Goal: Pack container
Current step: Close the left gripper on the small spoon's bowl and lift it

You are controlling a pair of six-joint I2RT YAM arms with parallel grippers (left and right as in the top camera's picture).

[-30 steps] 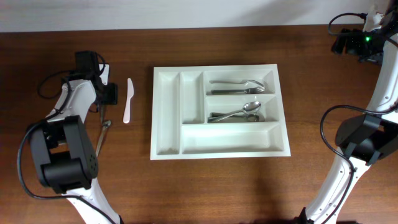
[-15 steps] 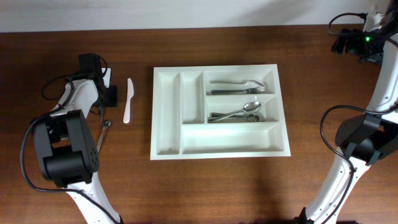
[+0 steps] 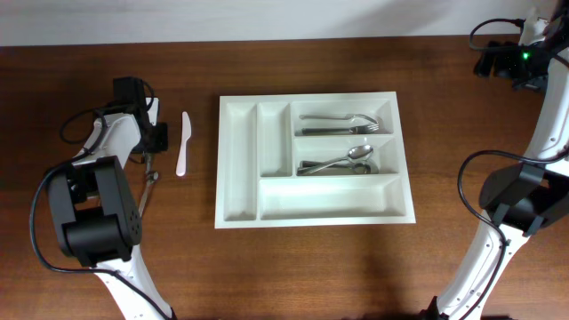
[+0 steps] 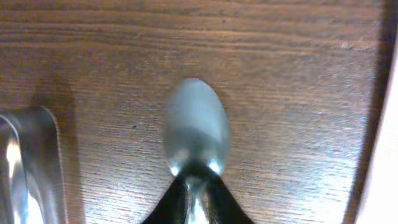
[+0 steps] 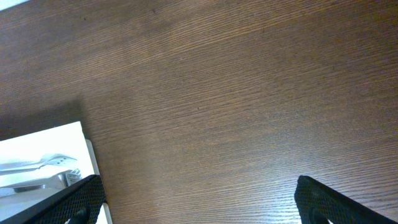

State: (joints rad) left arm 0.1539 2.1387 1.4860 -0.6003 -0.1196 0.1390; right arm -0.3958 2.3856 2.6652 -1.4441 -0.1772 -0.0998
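The white container (image 3: pixel 238 169) lies mid-table; forks (image 3: pixel 342 123) and spoons (image 3: pixel 342 164) fill two of its right compartments. To its left my left gripper (image 3: pixel 151 153) is down at the tabletop. In the left wrist view its black fingers (image 4: pixel 171 196) pinch the neck of a metal spoon (image 4: pixel 196 127), whose bowl rests on the wood ahead of the left gripper (image 4: pixel 194 190). My right gripper (image 3: pixel 494 64) hangs at the far right corner. In the right wrist view the right gripper (image 5: pixel 202 202) is open over bare wood, with the container's corner (image 5: pixel 56 140) at the left.
A white plastic knife (image 3: pixel 184 142) lies between the left gripper and the container. A second metal utensil (image 3: pixel 145 196) lies on the table near the left gripper, and a flat metal handle (image 4: pixel 28 168) shows beside the spoon. Cables trail by both arms.
My left gripper has closed from open onto the spoon's neck, after lowering slightly to the tabletop. The right arm, container and knife have not moved.
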